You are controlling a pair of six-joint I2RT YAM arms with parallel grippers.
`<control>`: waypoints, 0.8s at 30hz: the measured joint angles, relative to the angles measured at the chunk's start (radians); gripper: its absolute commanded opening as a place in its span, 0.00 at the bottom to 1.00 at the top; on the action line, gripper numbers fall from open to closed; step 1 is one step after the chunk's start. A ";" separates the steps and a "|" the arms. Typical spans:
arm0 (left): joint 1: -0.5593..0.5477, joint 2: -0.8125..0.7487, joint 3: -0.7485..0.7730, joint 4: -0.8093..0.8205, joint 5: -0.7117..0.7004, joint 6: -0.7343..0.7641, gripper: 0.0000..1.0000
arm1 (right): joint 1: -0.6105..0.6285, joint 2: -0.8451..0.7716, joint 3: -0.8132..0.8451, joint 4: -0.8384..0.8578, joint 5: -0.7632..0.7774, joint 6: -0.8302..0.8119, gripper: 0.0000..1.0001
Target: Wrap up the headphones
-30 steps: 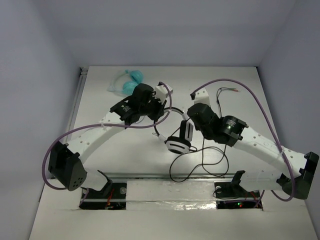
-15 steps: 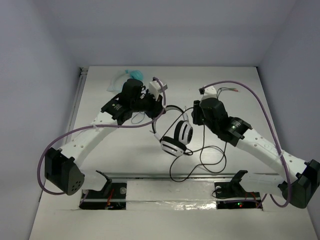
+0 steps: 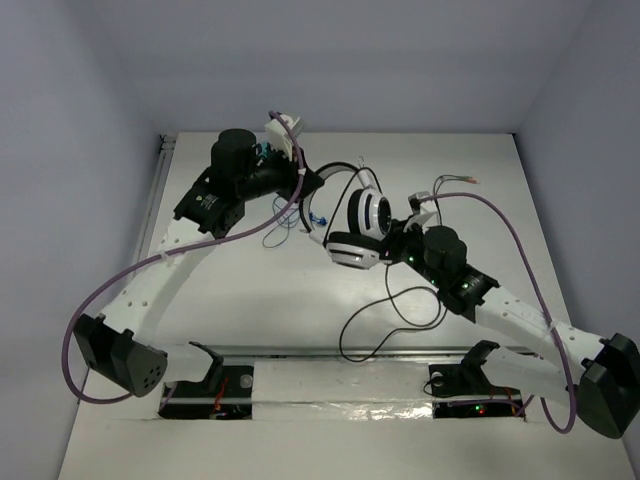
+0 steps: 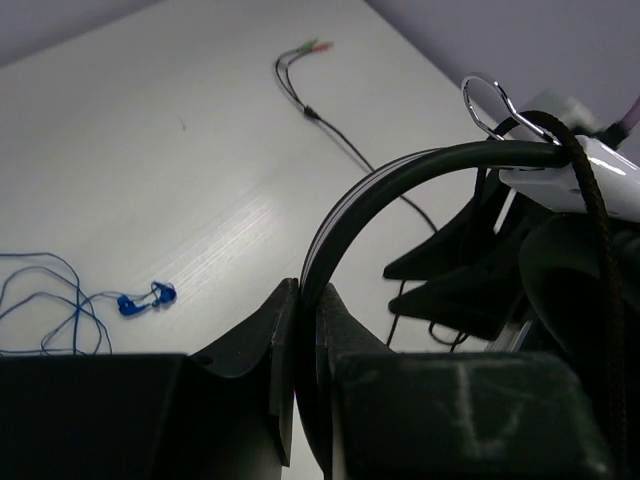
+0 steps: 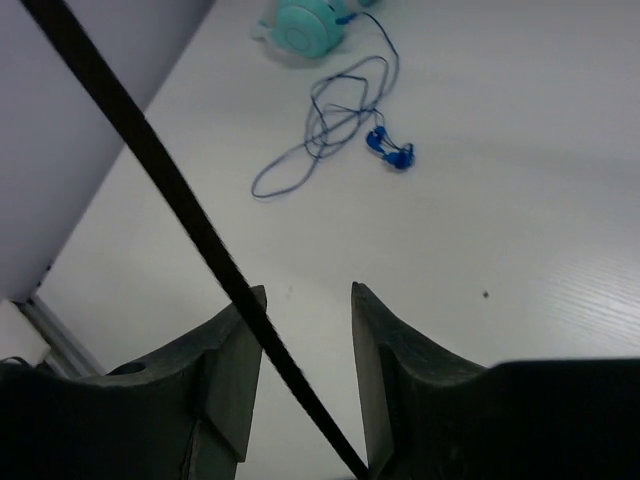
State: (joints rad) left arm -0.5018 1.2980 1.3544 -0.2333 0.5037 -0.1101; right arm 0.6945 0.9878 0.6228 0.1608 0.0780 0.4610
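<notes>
Top external view shows us the headphones (image 3: 362,212) near the middle of the tabletop (image 3: 250,290), a bit toward the back, with both arms reaching in to them. We see bare tabletop all around: wide room on the right side, room on the left up to the left wall (image 3: 70,200), and a strip in front where the thin black cable (image 3: 400,310) lies in loose loops close to the near edge. The cable's plug end (image 3: 458,180) lies apart at the back right. In the left wrist view the left end effector (image 4: 305,290) is squeezed tight on the black headband (image 4: 400,170), and the headphones look lifted off the tabletop. In the right wrist view the right end effector (image 5: 305,300) has its two fingers spread apart and grips nothing; the cable runs slanted through the gap, close to one finger, and we cannot tell if it touches. The cable is cut off at the bottom of that view. The blue earbuds (image 5: 390,150) lie loose on the tabletop near the teal headphones (image 5: 300,25). From the top, the teal headphones are mostly hidden behind the left arm, and the right end effector's tips are hidden beside the earcups. Dark shapes on the right of the left wrist view are hard to make out.
</notes>
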 measured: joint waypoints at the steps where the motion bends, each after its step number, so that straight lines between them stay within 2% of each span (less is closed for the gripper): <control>1: 0.000 0.001 0.029 -0.002 -0.006 -0.018 0.00 | 0.000 0.007 -0.019 0.044 -0.017 0.006 0.46; 6: 0.010 0.014 0.181 0.002 -0.034 -0.092 0.00 | 0.000 0.062 -0.133 0.267 -0.118 0.045 0.48; 11: 0.019 0.040 0.279 0.006 -0.060 -0.174 0.00 | 0.000 0.158 -0.173 0.394 -0.199 0.083 0.49; 19: 0.032 0.101 0.298 0.027 -0.155 -0.331 0.00 | 0.001 0.299 -0.182 0.550 -0.278 0.155 0.51; 24: 0.032 0.135 0.298 0.054 -0.231 -0.405 0.00 | 0.043 0.411 -0.181 0.613 -0.325 0.180 0.49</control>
State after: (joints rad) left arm -0.4694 1.4334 1.6520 -0.1791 0.2726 -0.5152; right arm 0.7372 1.3987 0.4419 0.7738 -0.2466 0.6407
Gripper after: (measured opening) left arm 0.054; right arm 0.497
